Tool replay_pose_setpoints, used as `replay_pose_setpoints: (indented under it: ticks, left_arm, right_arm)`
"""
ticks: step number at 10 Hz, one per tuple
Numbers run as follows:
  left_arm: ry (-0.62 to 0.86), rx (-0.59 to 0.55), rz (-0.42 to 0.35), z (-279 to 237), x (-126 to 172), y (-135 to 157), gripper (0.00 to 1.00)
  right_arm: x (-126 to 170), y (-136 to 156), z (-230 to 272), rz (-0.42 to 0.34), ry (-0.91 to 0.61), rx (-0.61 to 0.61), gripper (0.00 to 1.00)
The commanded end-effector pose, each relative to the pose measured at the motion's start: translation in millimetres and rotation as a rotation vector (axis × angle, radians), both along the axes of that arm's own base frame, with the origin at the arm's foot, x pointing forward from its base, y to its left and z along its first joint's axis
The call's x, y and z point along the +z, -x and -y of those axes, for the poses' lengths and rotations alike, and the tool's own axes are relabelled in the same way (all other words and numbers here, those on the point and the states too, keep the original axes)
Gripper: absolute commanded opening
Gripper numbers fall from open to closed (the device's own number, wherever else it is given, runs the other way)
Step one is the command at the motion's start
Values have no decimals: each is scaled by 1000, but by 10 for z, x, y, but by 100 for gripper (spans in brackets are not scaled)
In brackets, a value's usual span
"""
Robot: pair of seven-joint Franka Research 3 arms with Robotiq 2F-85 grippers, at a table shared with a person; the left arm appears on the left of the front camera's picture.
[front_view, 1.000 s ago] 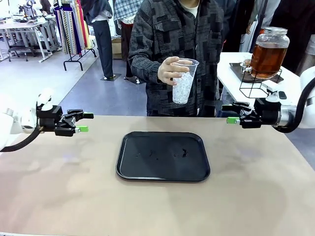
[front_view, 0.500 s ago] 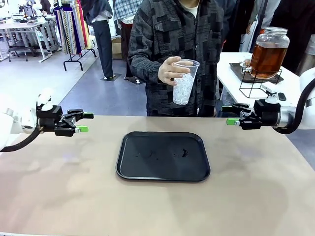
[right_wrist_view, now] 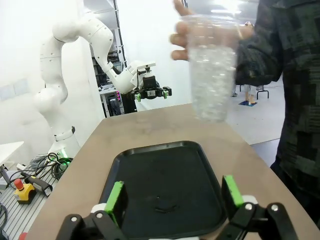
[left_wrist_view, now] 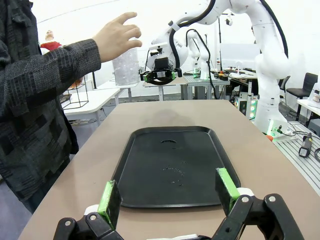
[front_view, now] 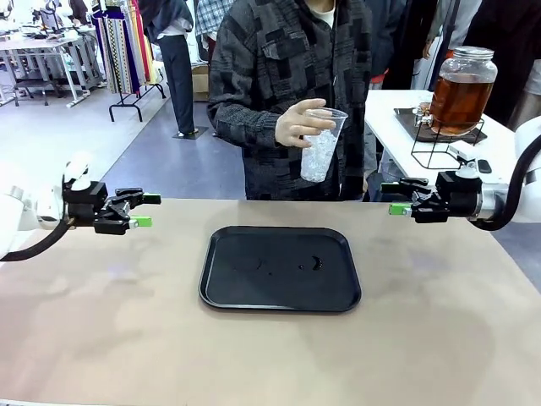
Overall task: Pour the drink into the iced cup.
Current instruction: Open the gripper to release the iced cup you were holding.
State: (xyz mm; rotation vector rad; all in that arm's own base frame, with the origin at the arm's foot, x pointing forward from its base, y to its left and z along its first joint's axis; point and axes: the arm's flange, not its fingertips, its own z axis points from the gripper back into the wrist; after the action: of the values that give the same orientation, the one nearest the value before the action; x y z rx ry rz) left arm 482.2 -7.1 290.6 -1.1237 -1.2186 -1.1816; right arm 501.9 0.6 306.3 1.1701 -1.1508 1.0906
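One black tray (front_view: 280, 268) is set near the middle of the tan table (front_view: 101, 338), and wide bare tabletop is left around it on every side, most of it toward the near edge. Two grippers are counted, one off each short side of the tray: the left gripper (front_view: 145, 211) and the right gripper (front_view: 395, 196), each hovering above the table with its green-padded fingers spread apart and nothing between them. Beyond the tray's far edge one clear plastic cup (front_view: 319, 145) packed with ice is held in a person's hand (front_view: 300, 124) — well above the table. Farther off, past the tray's far right corner, one lidded glass jar (front_view: 461, 90) is seen on a wire stand (front_view: 439, 142) on a white side table — amber-brown drink fills most of it.
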Motion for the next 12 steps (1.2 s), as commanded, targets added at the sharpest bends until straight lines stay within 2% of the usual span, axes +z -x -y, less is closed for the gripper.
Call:
replay_pose_setpoints:
  ticks: [1,12]
  left_arm:
    - [-2,1,-8,3,23,3,100]
    - [-2,1,-8,3,23,3,100]
  right_arm:
    - [27,6,-1,5,-7,5,100]
    - [27,6,-1,5,-7,5,100]
